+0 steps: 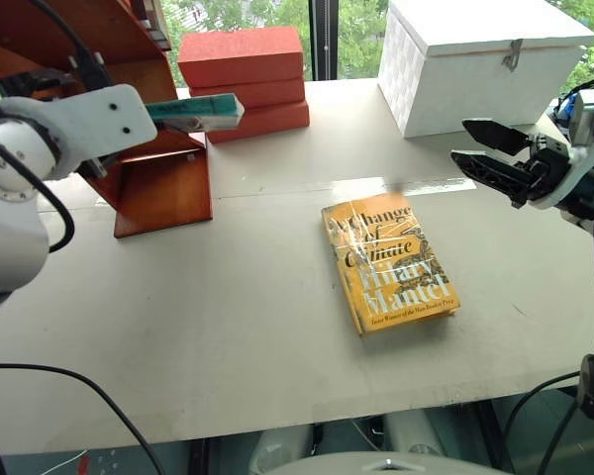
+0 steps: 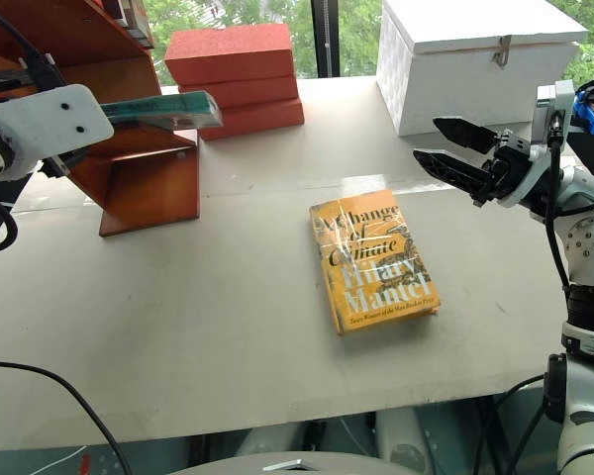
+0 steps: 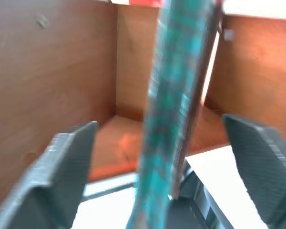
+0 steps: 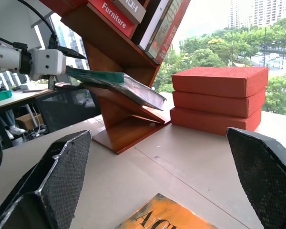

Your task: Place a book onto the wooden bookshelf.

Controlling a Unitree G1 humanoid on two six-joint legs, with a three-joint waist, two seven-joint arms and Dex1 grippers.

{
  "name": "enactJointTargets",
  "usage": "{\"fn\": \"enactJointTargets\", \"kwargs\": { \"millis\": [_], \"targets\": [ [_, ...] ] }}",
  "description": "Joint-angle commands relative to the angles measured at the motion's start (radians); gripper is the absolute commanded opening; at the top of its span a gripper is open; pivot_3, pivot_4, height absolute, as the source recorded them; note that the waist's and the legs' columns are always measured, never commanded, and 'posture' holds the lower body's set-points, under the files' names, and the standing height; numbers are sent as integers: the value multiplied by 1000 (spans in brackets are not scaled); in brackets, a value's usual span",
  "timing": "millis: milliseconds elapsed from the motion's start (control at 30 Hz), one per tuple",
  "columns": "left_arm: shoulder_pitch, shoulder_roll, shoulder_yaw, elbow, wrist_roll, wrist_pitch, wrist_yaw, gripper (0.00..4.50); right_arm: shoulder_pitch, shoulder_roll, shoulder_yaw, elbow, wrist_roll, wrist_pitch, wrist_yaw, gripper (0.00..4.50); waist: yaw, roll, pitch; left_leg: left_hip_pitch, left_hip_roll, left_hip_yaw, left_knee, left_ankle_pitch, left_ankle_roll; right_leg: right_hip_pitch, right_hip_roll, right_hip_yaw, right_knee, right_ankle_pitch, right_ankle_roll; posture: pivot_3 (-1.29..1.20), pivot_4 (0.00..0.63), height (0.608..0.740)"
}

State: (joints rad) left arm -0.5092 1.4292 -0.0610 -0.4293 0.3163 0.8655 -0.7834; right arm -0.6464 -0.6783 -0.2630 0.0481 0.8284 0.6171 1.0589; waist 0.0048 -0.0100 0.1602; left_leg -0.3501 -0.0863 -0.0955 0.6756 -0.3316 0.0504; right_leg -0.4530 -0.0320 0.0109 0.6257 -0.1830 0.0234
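The teal book (image 4: 119,83) in shiny wrap lies on a slanted panel of the reddish-brown wooden bookshelf (image 1: 158,183), its far end sticking out toward the red blocks. My left gripper (image 3: 157,123) is open. Its fingers (image 3: 69,157) stand wide on either side of the book's near edge, with a gap on each side. My right gripper (image 1: 459,140) hangs open and holds nothing, above the table's right side and far from the shelf.
A yellow-orange book (image 1: 388,262) lies flat mid-table. Three stacked red-orange blocks (image 1: 243,79) sit just right of the shelf. A white box (image 1: 485,59) stands at the back right. Other books (image 4: 157,19) fill an upper shelf.
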Motion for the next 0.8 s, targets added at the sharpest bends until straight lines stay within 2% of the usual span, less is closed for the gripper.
{"fn": "enactJointTargets", "kwargs": {
  "millis": [33, 167, 367, 433, 467, 600, 667, 733, 767, 800],
  "targets": [
    [107, 13, 162, -34, 31, 7, -1, 4390, -17, -16, -26, -3, -4, -25, 15, 4500, -2, 0, 0, 0, 0, 0, 0, 0, 0, 0, 0, 0, 0, 0, 0, 0, 150, 740],
    [194, -133, 328, -143, -20, 22, 22, 4390, -16, -29, -26, 18, -18, -36, 37, 4500, 2, 0, 0, 0, 0, 0, 0, 0, 0, 0, 0, -1, 0, 0, 0, 0, 150, 740],
    [251, -284, 480, -206, -3, -145, 123, 4390, 16, -53, -44, 29, -29, -39, 58, 4500, 9, 0, 0, -3, 0, -3, 5, 0, 0, 0, -1, -4, 0, 0, 0, 0, 150, 740],
    [274, -368, 516, -228, -34, -167, 149, 4390, 24, -60, -48, 26, -28, -37, 57, 4500, 9, 1, -1, -4, 0, -3, 6, 0, 0, 0, -1, -4, 0, 0, 0, 0, 150, 740],
    [294, -400, 517, -243, -42, -187, 160, 4390, 27, -63, -50, 23, -26, -34, 55, 4500, 9, 2, -1, -4, 0, -3, 6, 0, 0, 0, -1, -4, 0, 0, 0, 0, 150, 740],
    [327, -668, 449, -347, -178, -182, 206, 4390, 49, -74, -60, -3, -18, -21, 48, 4500, 10, 3, -3, -4, 0, -3, 8, 0, 0, 1, -2, -4, 1, 0, 0, 0, 150, 740],
    [329, -768, 411, -373, -197, -200, 249, 4390, 61, -80, -63, -17, -18, -17, 43, 4500, 13, 1, -3, -4, 0, -3, 10, 0, 0, 2, -2, -6, 1, 1, 0, 0, 150, 740],
    [317, -881, 338, -343, -226, -232, 298, 3846, 73, -84, -72, -35, -12, -7, 33, 4500, 12, 0, -4, -5, 0, -5, 11, 0, 0, 3, -3, -7, 1, 1, 0, 0, 150, 740],
    [306, -925, 304, -304, -228, -261, 327, 3846, 77, -83, -78, -43, -7, -2, 25, 4500, 12, 0, -4, -5, 0, -5, 12, 0, 0, 3, -3, -7, 2, 1, 0, 0, 150, 740],
    [293, -961, 273, -260, -229, -287, 354, 3541, 82, -82, -81, -50, -5, 1, 19, 4500, 14, 1, -5, -5, 0, -5, 12, 0, 0, 3, -3, -8, 2, 1, 0, 0, 150, 740]
  ]
}}
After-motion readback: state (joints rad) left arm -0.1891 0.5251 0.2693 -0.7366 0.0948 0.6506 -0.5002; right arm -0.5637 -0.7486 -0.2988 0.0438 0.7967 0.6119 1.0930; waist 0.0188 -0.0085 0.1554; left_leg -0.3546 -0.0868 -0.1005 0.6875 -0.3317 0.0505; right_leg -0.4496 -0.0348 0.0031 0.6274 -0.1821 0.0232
